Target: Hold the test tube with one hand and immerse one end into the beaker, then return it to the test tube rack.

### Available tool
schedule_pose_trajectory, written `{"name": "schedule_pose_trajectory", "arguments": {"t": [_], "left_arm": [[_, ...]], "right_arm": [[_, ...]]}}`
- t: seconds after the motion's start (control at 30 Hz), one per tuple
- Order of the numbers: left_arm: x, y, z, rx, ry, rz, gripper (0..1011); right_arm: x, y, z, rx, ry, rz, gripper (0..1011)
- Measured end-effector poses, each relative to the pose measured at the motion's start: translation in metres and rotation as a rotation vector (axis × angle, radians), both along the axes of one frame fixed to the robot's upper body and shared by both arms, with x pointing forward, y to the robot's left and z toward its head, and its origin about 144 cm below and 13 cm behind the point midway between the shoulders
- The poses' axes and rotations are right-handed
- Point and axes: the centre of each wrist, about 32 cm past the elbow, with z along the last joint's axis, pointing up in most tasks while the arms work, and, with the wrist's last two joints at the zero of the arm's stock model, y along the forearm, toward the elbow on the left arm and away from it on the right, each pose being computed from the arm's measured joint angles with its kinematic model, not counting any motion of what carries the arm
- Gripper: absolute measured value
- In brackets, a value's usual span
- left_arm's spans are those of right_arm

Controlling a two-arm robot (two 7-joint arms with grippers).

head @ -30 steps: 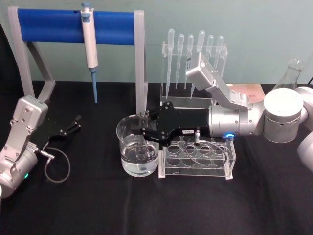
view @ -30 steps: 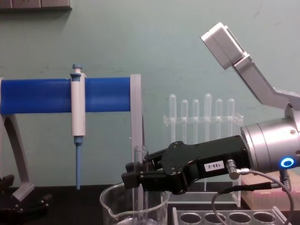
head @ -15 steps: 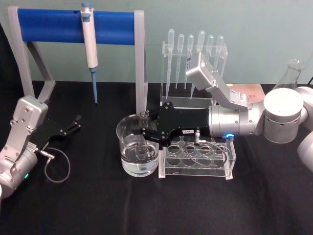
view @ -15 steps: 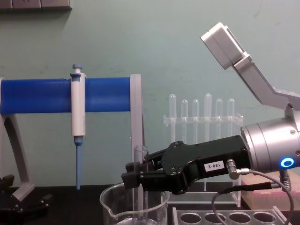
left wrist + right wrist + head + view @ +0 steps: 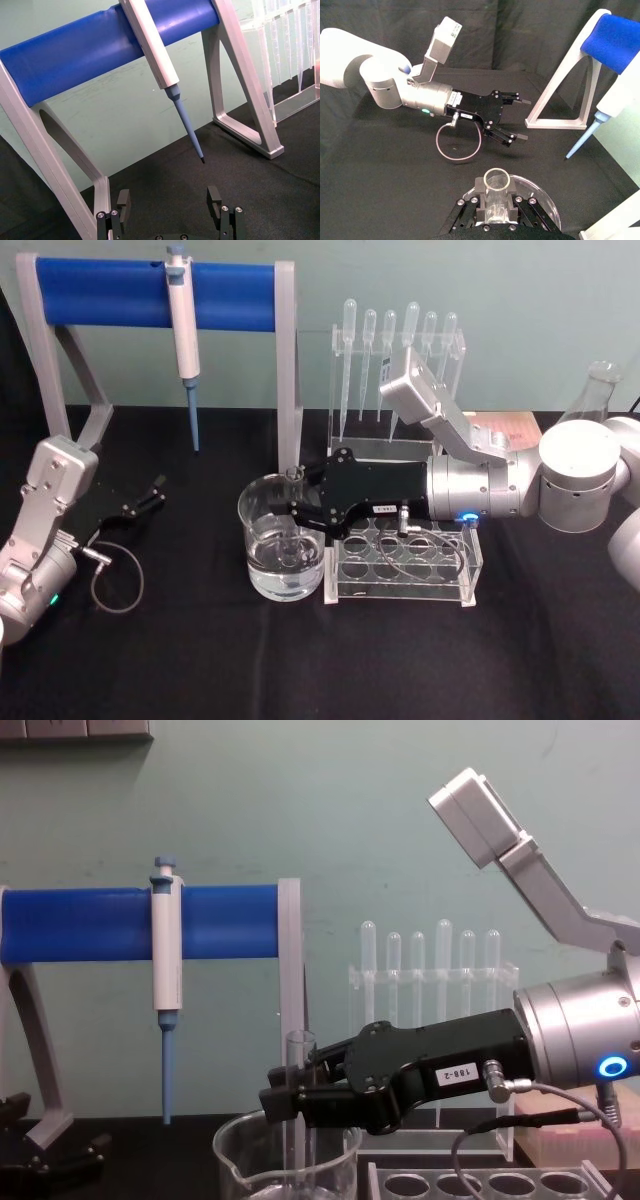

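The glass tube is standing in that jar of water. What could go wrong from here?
The right gripper pinches the test tube near its rim, so it might slip or tilt when lifted. Its bottom could clip the beaker rim on the way to the rack alongside. The left gripper sits open, far left.
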Motion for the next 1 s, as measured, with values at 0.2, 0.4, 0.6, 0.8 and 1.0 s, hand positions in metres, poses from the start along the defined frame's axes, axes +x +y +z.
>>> {"name": "schedule_pose_trajectory", "arguments": {"t": [0.2,0.4,0.6,0.8,1.0], "left_arm": [[0.0,0.0,0.0,0.0,0.0,0.0,1000],[0.0,0.0,0.0,0.0,0.0,0.0,1000],[0.0,0.0,0.0,0.0,0.0,0.0,1000],[0.0,0.0,0.0,0.0,0.0,0.0,1000],[0.0,0.0,0.0,0.0,0.0,0.0,1000]], "right_arm": [[0.0,0.0,0.0,0.0,0.0,0.0,241],[0.0,0.0,0.0,0.0,0.0,0.0,241],[0.0,0.0,0.0,0.0,0.0,0.0,241],[0.0,0.0,0.0,0.0,0.0,0.0,241],[0.0,0.0,0.0001,0.0,0.0,0.0,241]]}}
